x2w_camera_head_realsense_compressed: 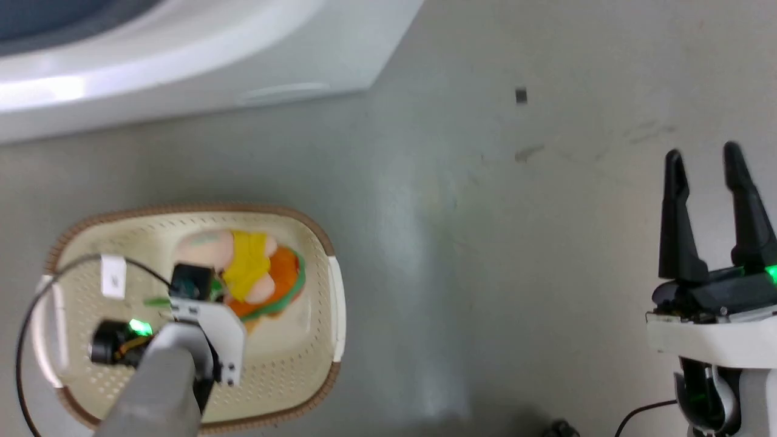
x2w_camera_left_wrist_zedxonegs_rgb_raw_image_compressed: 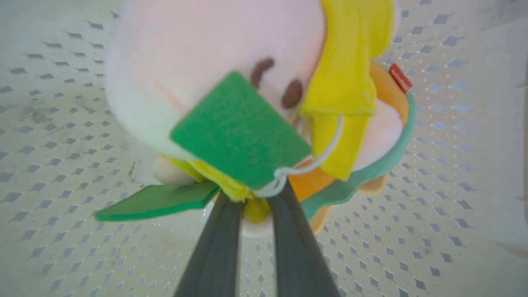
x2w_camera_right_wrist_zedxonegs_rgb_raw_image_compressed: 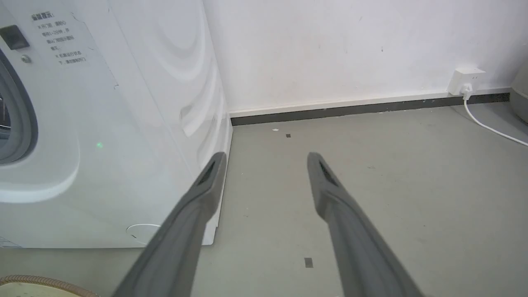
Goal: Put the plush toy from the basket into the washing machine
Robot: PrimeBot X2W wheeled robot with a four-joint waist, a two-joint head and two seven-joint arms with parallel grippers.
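The plush toy [x2w_camera_head_realsense_compressed: 255, 273] lies in the cream basket [x2w_camera_head_realsense_compressed: 285, 358] at the lower left of the head view, pink head, yellow top and orange and green parts showing. My left arm [x2w_camera_head_realsense_compressed: 176, 370] reaches down into the basket over the toy. In the left wrist view my left gripper [x2w_camera_left_wrist_zedxonegs_rgb_raw_image_compressed: 253, 204] is shut on a yellow fold of the plush toy [x2w_camera_left_wrist_zedxonegs_rgb_raw_image_compressed: 198, 62], just under its green tag [x2w_camera_left_wrist_zedxonegs_rgb_raw_image_compressed: 239, 132], above the perforated basket floor [x2w_camera_left_wrist_zedxonegs_rgb_raw_image_compressed: 412, 227]. My right gripper [x2w_camera_head_realsense_compressed: 704, 161] hangs open over bare floor at the right. The white washing machine [x2w_camera_head_realsense_compressed: 182, 60] stands at the top left.
The right wrist view looks past the open right gripper [x2w_camera_right_wrist_zedxonegs_rgb_raw_image_compressed: 266, 159] at grey floor, the washing machine's front corner [x2w_camera_right_wrist_zedxonegs_rgb_raw_image_compressed: 103, 123], a white wall, and a wall socket [x2w_camera_right_wrist_zedxonegs_rgb_raw_image_compressed: 466, 80] with a white cable. The basket rim [x2w_camera_right_wrist_zedxonegs_rgb_raw_image_compressed: 41, 282] shows at its lower left.
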